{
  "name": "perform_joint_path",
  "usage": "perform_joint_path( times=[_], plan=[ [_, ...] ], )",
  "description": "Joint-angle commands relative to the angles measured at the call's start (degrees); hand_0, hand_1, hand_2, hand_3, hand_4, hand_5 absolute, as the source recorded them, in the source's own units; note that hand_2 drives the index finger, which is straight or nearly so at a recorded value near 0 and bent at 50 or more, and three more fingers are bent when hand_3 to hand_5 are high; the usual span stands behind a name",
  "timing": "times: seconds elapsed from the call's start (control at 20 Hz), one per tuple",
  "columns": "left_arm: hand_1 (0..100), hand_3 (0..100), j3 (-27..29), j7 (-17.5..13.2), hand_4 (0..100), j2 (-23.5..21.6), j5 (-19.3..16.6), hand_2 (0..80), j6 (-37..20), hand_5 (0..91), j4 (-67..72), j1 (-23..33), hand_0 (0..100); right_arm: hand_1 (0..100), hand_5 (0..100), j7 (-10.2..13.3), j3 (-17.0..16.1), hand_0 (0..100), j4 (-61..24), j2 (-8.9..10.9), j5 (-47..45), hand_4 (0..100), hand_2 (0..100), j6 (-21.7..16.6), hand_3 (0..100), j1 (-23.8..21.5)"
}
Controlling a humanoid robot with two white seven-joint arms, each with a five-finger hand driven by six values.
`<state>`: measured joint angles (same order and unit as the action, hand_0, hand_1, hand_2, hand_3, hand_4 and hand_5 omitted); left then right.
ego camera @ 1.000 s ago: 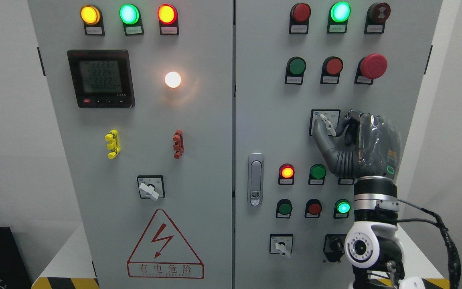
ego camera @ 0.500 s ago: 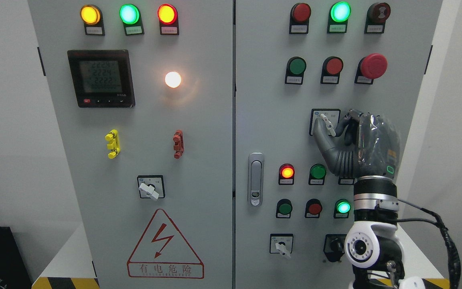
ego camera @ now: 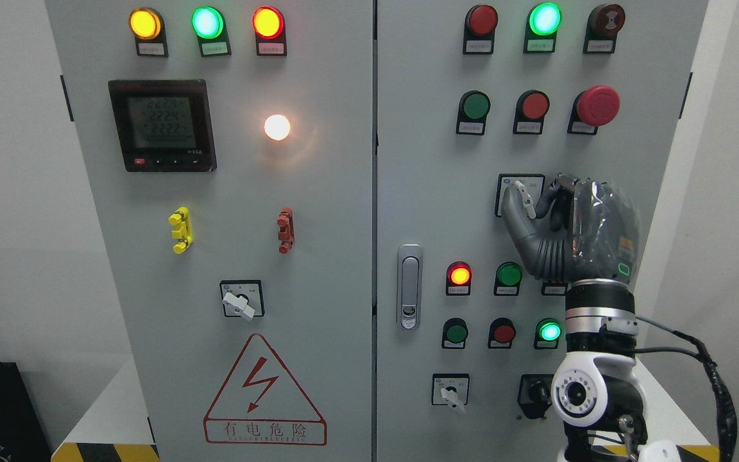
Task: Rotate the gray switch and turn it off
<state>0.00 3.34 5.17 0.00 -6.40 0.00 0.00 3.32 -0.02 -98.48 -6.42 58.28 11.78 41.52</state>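
With the right hand point(ego camera: 565, 224) pinching the gray switch point(ego camera: 523, 197) on the right cabinet door point(ego camera: 421, 192), expect a small, rigid, detented lever; grip across its flat sides, near the hub.

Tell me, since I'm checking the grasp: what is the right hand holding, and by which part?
The right hand pinches the gray switch on the right cabinet door by its small lever, thumb on the left, fingers on the right.
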Motion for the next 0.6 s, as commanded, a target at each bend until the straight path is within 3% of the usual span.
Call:
perform_joint_path(
  times=[0.0,0.55],
  plan=[
    [39,0,0.4,0.1,0,0.0,1.1,0.0,0.0,0.0,-1.4,-0.5,12,32,100,-0.1,0.0,53,0.0,0.00,0.0,100,75,0.0,100,0.0],
    [39,0,0.4,0.0,0,0.0,1.1,0.0,0.0,0.0,-1.4,-0.5,12,31,100,-0.2,0.0,54,0.0,0.00,0.0,100,76,-0.1,100,-0.1]
  ],
)
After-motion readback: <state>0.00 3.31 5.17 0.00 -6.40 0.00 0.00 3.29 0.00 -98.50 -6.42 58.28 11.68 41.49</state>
